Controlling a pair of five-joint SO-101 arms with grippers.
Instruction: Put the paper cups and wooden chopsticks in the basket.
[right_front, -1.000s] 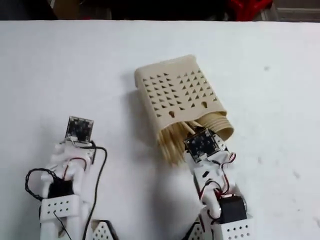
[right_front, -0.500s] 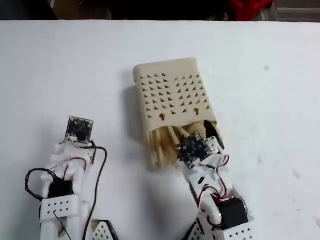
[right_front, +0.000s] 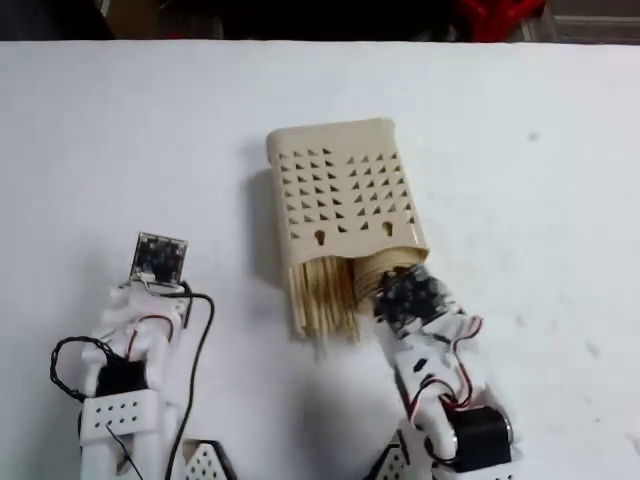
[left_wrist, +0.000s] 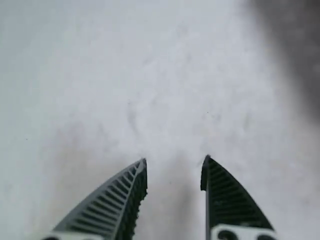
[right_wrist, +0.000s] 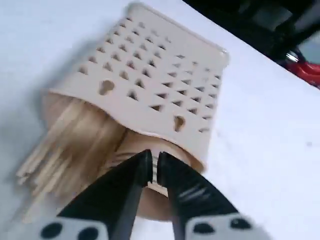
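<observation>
A beige perforated basket (right_front: 340, 190) (right_wrist: 160, 80) lies on its side, its open end facing the arms. A bundle of wooden chopsticks (right_front: 320, 295) (right_wrist: 65, 150) sticks out of the opening. Stacked paper cups (right_front: 385, 272) (right_wrist: 131, 149) lie beside them, mostly inside. My right gripper (right_wrist: 154, 167) is at the basket's mouth, its fingers pinched on the rim of the paper cups. In the high view the right arm's wrist (right_front: 412, 296) covers that spot. My left gripper (left_wrist: 172, 167) stands open over bare white table, well left of the basket.
The left arm (right_front: 150, 300) rests near the table's front edge with a black cable (right_front: 200, 340) looping beside it. White tabletop (right_front: 540, 200) stretches free to the right of and behind the basket. Dark clutter lies beyond the far edge.
The basket has swung round from a slant to a smaller one. The cups sit deeper inside. The right wrist shifted left, then back right. The left arm kept still.
</observation>
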